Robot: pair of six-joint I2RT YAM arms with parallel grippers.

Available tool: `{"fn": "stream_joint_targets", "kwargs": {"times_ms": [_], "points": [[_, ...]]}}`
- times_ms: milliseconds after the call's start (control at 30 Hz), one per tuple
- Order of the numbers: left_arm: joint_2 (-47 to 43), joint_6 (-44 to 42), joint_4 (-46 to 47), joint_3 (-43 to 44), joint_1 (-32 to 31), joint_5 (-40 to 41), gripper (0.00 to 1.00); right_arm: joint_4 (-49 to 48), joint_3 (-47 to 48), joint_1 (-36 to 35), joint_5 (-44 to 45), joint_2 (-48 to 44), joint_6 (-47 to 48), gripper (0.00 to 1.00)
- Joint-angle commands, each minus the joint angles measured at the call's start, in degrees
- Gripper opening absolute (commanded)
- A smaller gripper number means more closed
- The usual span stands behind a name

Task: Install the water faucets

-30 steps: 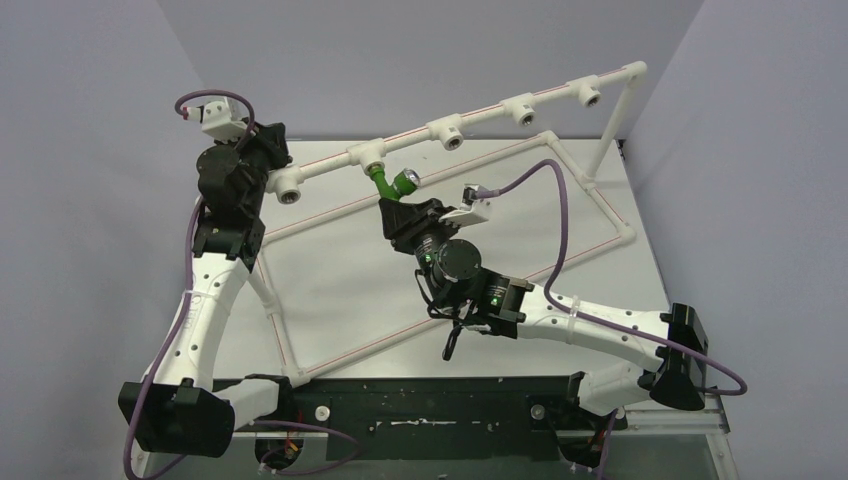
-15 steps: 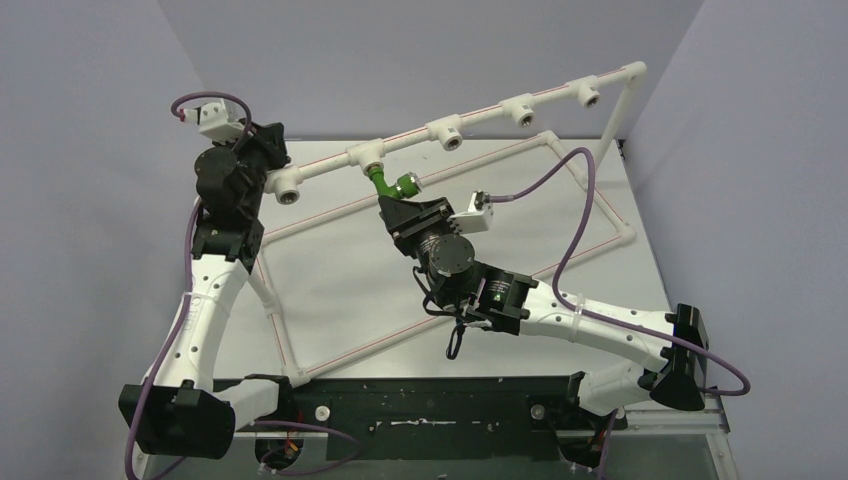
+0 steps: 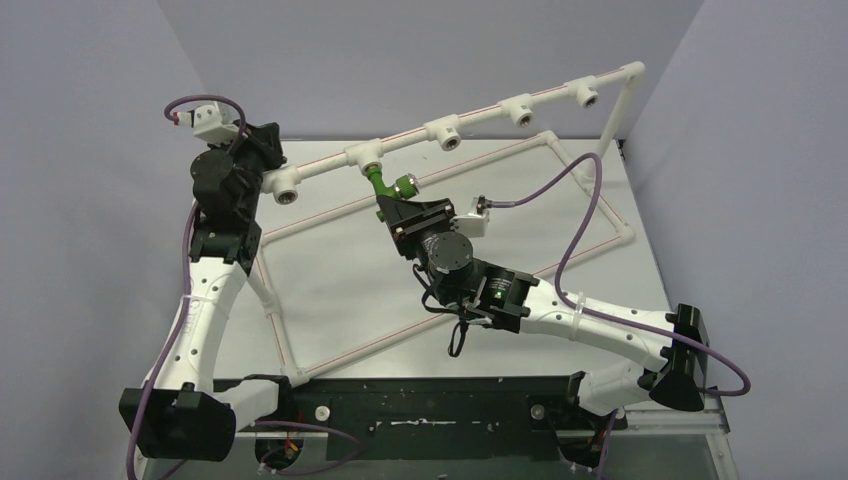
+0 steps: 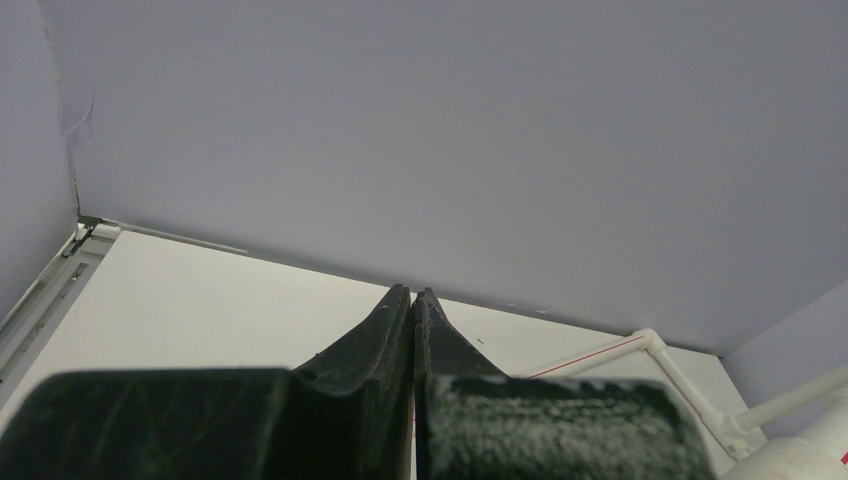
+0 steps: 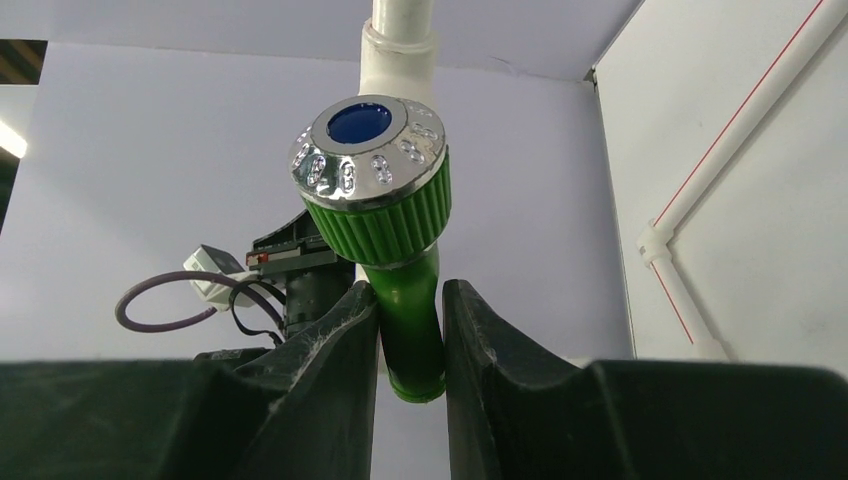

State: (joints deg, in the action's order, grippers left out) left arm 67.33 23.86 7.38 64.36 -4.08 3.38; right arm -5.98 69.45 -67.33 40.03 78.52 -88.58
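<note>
Pale lilac walls enclosed a white table (image 3: pixel 330 270). A white pipe frame (image 3: pixel 590 195) lay flat on it, and a raised pipe rail (image 3: pixel 490 113) crossed above from near left to far right.

At the left, the left claw (image 4: pixel 413 295) was held up beside the left end of the rail, pinched fully together with nothing in its grip. Its wrist camera showed the meeting fingertips (image 4: pixel 398 300) against the table, with the far wall beyond.

Further right, the green faucet (image 3: pixel 380 182) hung below the second tee fitting (image 3: pixel 364 156) from the left, its upper end meeting that fitting. Its ribbed knob was capped in silver with a blue centre.

The right claw (image 5: pixel 410 300) reached in from the near right and was clamped on the faucet's green stem, one finger (image 5: pixel 340 330) on each side.

Three more tee fittings (image 3: pixel 447 133) followed along the rail to the right.
</note>
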Motion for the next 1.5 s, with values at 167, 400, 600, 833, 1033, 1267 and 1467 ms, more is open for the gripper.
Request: {"fn": "stream_joint_targets", "kwargs": {"times_ms": [167,400,600,833,1033,1267,1467], "points": [[2.5,-0.1,-20.0,-7.0,0.9,-1.7,0.00,-2.0,-0.2,2.9,1.6,2.0,-5.8,0.00],[2.4,0.2,-19.7,-7.2,1.4,-2.3,0.00,-2.7,-1.0,3.1,0.7,1.7,-7.5,0.00],[2.3,0.4,-19.6,-7.2,2.0,-2.9,0.00,-2.0,-0.1,3.0,0.8,1.5,-9.6,0.00],[1.6,0.7,-19.3,-7.3,2.4,-3.4,0.00,-1.1,-1.1,2.1,1.4,1.3,-13.6,0.00],[1.2,0.6,-19.1,-7.5,2.4,-3.4,0.00,-1.8,-1.0,0.8,2.4,1.3,-12.3,0.00],[1.0,0.7,-19.0,-7.6,2.6,-3.3,0.00,-3.1,-0.5,0.5,1.9,1.5,-11.0,0.00],[0.9,0.7,-19.0,-7.7,2.7,-3.4,0.00,-4.1,-0.3,0.5,1.2,2.0,-9.4,0.09]]}}
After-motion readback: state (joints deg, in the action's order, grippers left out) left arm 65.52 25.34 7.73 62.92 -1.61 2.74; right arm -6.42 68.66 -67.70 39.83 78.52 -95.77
